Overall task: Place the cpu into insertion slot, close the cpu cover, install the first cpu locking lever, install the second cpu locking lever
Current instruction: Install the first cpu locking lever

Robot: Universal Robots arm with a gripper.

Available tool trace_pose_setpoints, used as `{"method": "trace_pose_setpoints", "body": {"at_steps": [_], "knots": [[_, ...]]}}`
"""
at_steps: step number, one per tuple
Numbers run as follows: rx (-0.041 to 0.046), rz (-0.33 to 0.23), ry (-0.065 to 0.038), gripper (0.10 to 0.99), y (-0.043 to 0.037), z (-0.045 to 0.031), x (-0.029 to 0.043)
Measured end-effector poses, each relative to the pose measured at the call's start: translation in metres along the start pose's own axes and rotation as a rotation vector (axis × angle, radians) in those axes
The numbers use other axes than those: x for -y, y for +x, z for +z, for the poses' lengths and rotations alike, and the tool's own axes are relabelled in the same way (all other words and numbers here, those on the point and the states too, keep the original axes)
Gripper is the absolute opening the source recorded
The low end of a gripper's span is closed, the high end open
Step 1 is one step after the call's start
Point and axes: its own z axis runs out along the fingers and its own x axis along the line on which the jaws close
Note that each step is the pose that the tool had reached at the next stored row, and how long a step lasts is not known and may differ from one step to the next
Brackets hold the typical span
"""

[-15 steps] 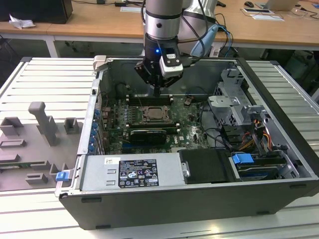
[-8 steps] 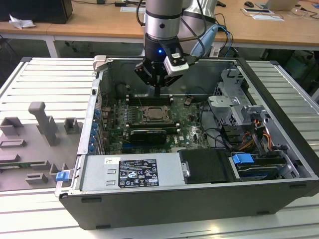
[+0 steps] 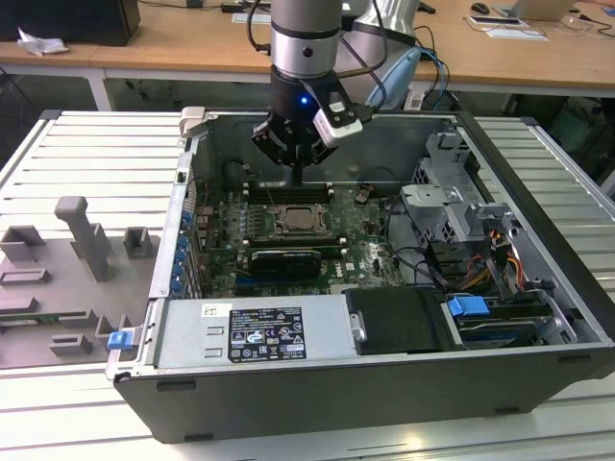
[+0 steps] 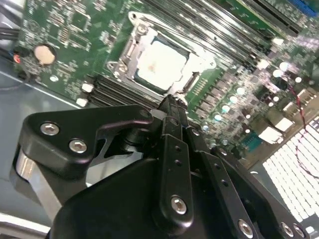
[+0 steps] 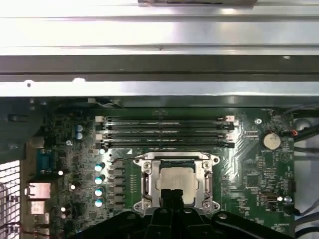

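Observation:
The cpu [image 5: 178, 178] lies flat in the insertion slot [image 5: 147, 185] on the green board, its pale top showing in both wrist views [image 4: 162, 62]. The silvery cpu cover [image 5: 207, 172] lies down around the chip as a frame [image 4: 130, 44]. My gripper [image 5: 172, 199] hovers just above the socket's near edge, its two black fingers pressed together and shut on nothing; its tip [image 4: 169, 105] sits beside the cover's rim. In the exterior view the gripper [image 3: 301, 179] hangs a little above and behind the socket [image 3: 301, 221]. Whether the locking levers are latched, I cannot tell.
Long black memory slots [image 5: 164, 132] run beside the socket, toward the case wall [image 5: 159, 64]. A coin cell [image 5: 271, 140] sits on the board. In the exterior view, a power supply [image 3: 255, 331] lies along the front and a drive cage with cables [image 3: 461, 216] stands at the exterior view's right.

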Motion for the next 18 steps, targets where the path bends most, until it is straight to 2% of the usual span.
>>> {"method": "trace_pose_setpoints", "body": {"at_steps": [1, 6, 7, 10, 11, 14, 18], "knots": [[0.0, 0.0, 0.0, 0.106, 0.0065, 0.0002, 0.0001], [0.0011, -0.003, -0.001, 0.106, 0.0249, 0.0032, 0.0004], [0.0036, -0.003, -0.001, 0.106, 0.0307, 0.0047, 0.0005], [0.0082, -0.003, -0.001, 0.106, 0.039, 0.0066, 0.0007], [0.0129, -0.003, -0.001, 0.106, 0.0442, 0.007, 0.0007], [0.0168, -0.004, -0.001, 0.106, 0.0507, 0.008, 0.0007], [0.0166, -0.004, -0.001, 0.106, 0.053, 0.0096, 0.0001]]}}
